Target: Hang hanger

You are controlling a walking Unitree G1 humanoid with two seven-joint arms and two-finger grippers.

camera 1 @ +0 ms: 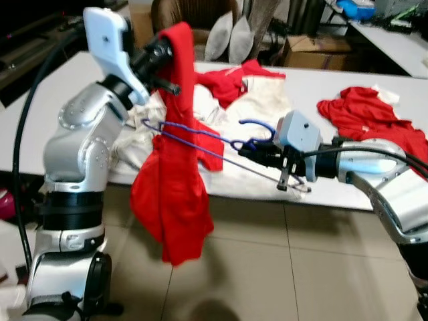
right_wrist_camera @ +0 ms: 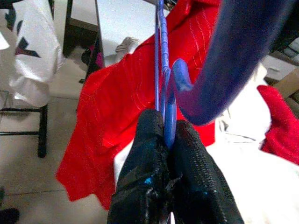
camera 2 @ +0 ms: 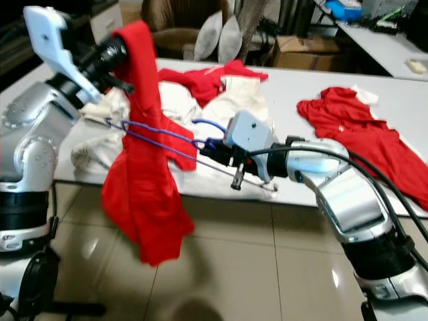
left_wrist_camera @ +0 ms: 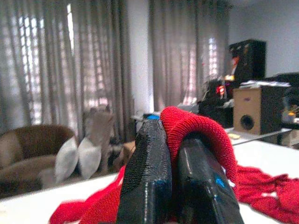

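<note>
Over the white table's front edge, strewn with two more red garments and white clothes, the left gripper pinches a hanging red knit shirt while the right gripper clamps the blue wire hanger in front of it.

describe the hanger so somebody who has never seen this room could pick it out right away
Start at the white table strewn with red and white clothes. At its front edge, the right end effector pinches a thin blue wire hanger just below its hook. The hanger reaches toward the red garment hanging from the left end effector; it is the only blue, rigid thing among soft fabric.
</note>
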